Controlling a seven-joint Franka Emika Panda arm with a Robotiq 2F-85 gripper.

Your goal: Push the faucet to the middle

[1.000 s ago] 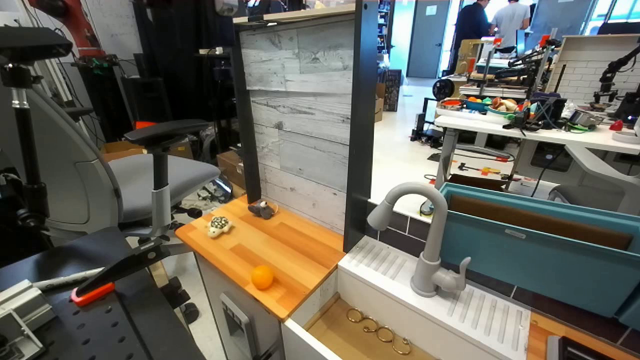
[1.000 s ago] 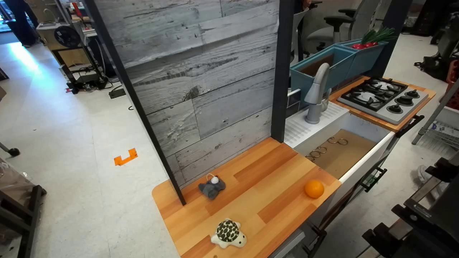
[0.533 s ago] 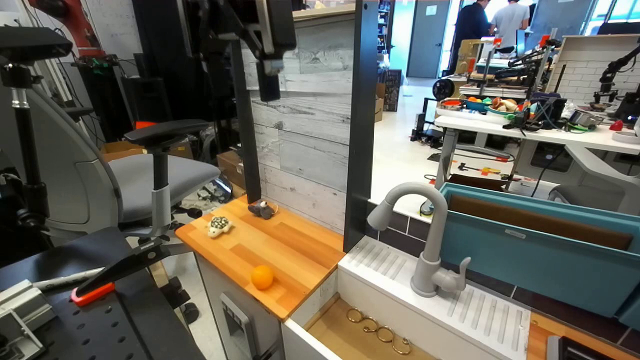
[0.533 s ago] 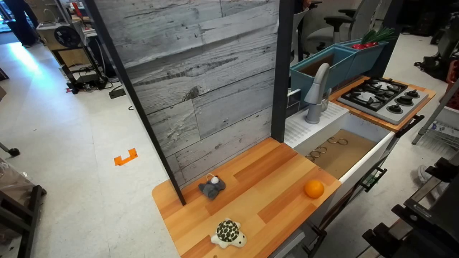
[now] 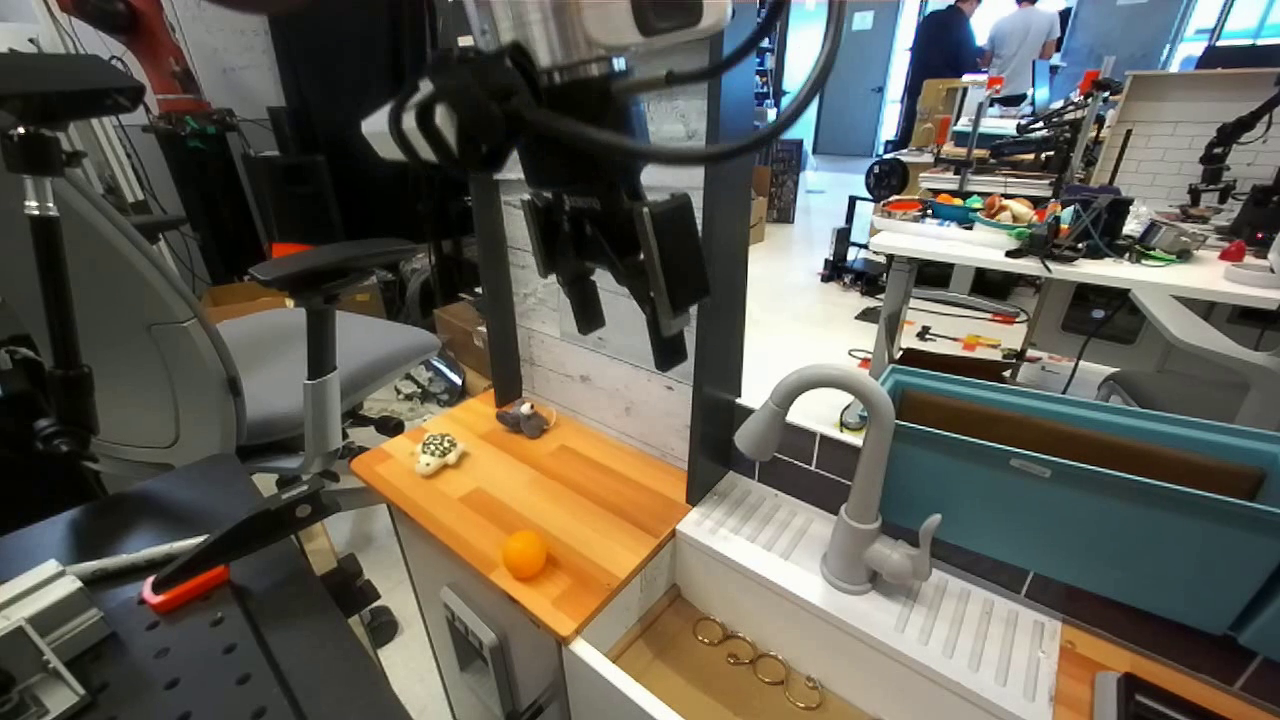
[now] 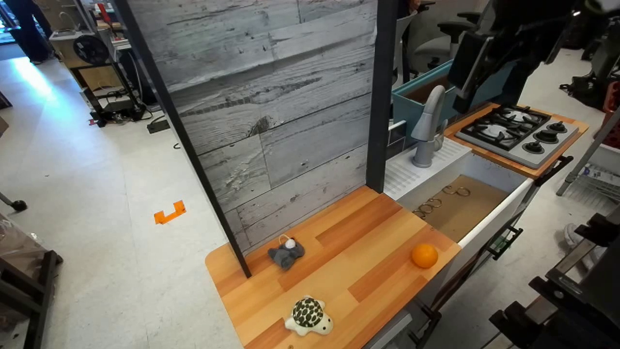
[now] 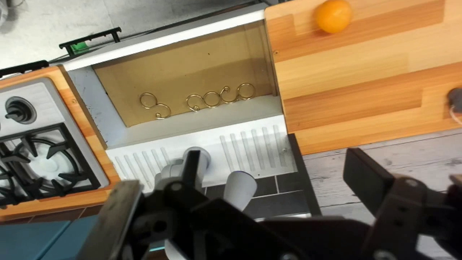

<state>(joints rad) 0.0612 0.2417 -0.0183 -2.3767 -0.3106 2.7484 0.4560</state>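
Note:
The grey gooseneck faucet [image 5: 870,470] stands upright on the white ridged ledge [image 5: 770,530] behind the sink; it also shows in an exterior view [image 6: 427,123]. Its spout points sideways along the ledge, toward the dark post, not over the basin. In the wrist view the spout head [image 7: 240,189] shows between my fingers, lower down, and one finger and the linkage hide much of the tap. My gripper [image 5: 630,340] is open and empty, above the tap's height and apart from it. It also shows, partly cut off, in an exterior view [image 6: 477,72].
A dark post [image 5: 722,300] and wood-look panel [image 5: 610,280] stand beside the ledge. A teal planter [image 5: 1080,520] is behind the tap. Gold rings [image 7: 213,98] lie in the sink. An orange [image 5: 525,554] and two small toys sit on the counter; a stove [image 6: 516,131] is beyond.
The arm and gripper have come into view from the top and moved down and right in an exterior view, nearer the tap. The faucet and the counter objects have not moved.

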